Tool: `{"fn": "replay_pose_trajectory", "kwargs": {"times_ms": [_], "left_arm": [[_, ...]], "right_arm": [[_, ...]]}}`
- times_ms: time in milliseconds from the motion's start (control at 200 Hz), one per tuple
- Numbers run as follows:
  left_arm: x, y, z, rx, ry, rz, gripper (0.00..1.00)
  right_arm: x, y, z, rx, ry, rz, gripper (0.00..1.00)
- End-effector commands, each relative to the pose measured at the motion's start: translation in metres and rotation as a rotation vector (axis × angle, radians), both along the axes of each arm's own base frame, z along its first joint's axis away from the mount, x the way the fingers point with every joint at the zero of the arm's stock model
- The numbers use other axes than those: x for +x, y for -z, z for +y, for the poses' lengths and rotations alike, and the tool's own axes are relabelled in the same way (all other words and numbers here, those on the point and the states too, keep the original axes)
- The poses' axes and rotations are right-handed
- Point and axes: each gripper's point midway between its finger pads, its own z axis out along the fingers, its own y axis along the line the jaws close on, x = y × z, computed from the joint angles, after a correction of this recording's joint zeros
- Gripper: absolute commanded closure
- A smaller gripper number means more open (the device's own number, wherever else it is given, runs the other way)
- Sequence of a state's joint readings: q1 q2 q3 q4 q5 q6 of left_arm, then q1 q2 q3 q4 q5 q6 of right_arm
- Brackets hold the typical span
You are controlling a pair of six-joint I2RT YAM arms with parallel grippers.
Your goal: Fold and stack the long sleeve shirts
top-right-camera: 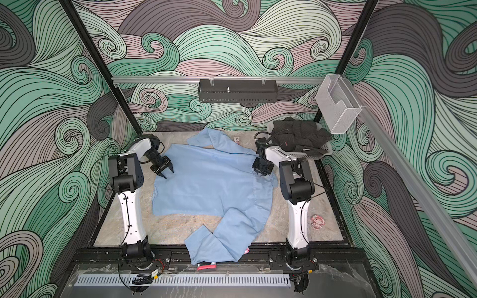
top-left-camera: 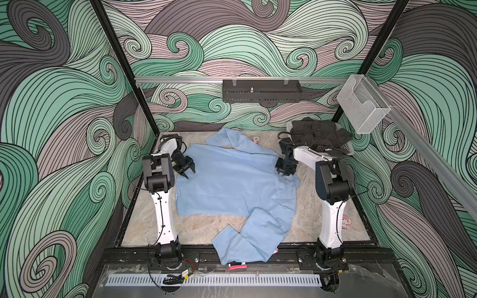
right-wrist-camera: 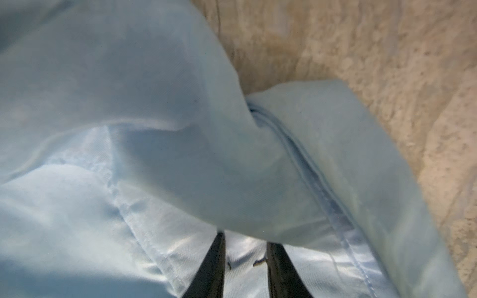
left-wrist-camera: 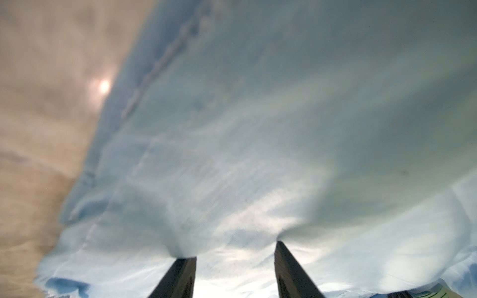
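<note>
Pinching both edges evenly should keep the fold square. In a top view the shirt [top-left-camera: 232,185] lies spread beside the basket [top-left-camera: 349,151]. The left gripper [top-left-camera: 189,172] slants down at the edge farthest from it, and the right gripper [top-left-camera: 284,173] nearest it. Left wrist view: jaws apart, fingertips [left-wrist-camera: 182,268] denting cloth. Right wrist view: fingers [right-wrist-camera: 214,263] narrowly apart, grip unclear.

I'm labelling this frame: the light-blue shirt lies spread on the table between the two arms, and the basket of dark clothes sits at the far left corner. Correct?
Wrong side: the basket of dark clothes sits at the far right corner, as both top views show. The light-blue shirt does lie spread on the table between the left arm and the right arm.
</note>
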State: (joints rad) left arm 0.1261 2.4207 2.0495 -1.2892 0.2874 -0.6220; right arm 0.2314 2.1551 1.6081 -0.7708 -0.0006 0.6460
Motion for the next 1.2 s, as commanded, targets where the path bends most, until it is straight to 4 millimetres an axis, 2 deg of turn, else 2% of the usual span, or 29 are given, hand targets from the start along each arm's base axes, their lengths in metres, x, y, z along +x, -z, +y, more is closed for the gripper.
{"fn": "replay_pose_trajectory", "kwargs": {"times_ms": [0,140,265,320,465,555,700,976,1081,1196], "left_arm": [[0.010,0.012,0.000,0.004,0.025,0.015,0.48],[0.005,-0.004,0.000,-0.001,0.046,-0.005,0.48],[-0.009,-0.038,0.000,-0.017,0.029,-0.092,0.46],[-0.015,-0.061,0.003,-0.012,0.018,-0.152,0.43],[-0.038,-0.120,0.006,0.027,0.016,-0.300,0.36],[-0.062,-0.136,0.007,0.052,0.002,-0.333,0.34],[-0.105,-0.133,0.008,0.033,-0.091,-0.352,0.33],[-0.180,-0.104,0.018,0.047,-0.293,-0.315,0.32],[-0.192,-0.088,0.023,0.062,-0.383,-0.310,0.31],[-0.192,-0.068,0.022,0.032,-0.448,-0.297,0.33]], "right_arm": [[0.015,0.001,-0.017,-0.081,0.029,-0.007,0.71],[0.025,-0.016,-0.012,-0.065,-0.005,-0.038,0.70],[0.019,-0.047,-0.006,-0.046,-0.040,-0.096,0.60],[0.012,-0.064,-0.006,-0.052,-0.058,-0.128,0.50],[-0.012,-0.108,-0.011,-0.049,-0.067,-0.202,0.37],[-0.034,-0.122,-0.014,-0.035,-0.067,-0.205,0.35],[-0.070,-0.127,-0.019,-0.008,-0.056,-0.200,0.35],[-0.135,-0.126,-0.016,0.083,-0.029,-0.182,0.35],[-0.155,-0.124,-0.011,0.109,-0.035,-0.185,0.35],[-0.173,-0.116,-0.009,0.124,-0.044,-0.163,0.35]]}}
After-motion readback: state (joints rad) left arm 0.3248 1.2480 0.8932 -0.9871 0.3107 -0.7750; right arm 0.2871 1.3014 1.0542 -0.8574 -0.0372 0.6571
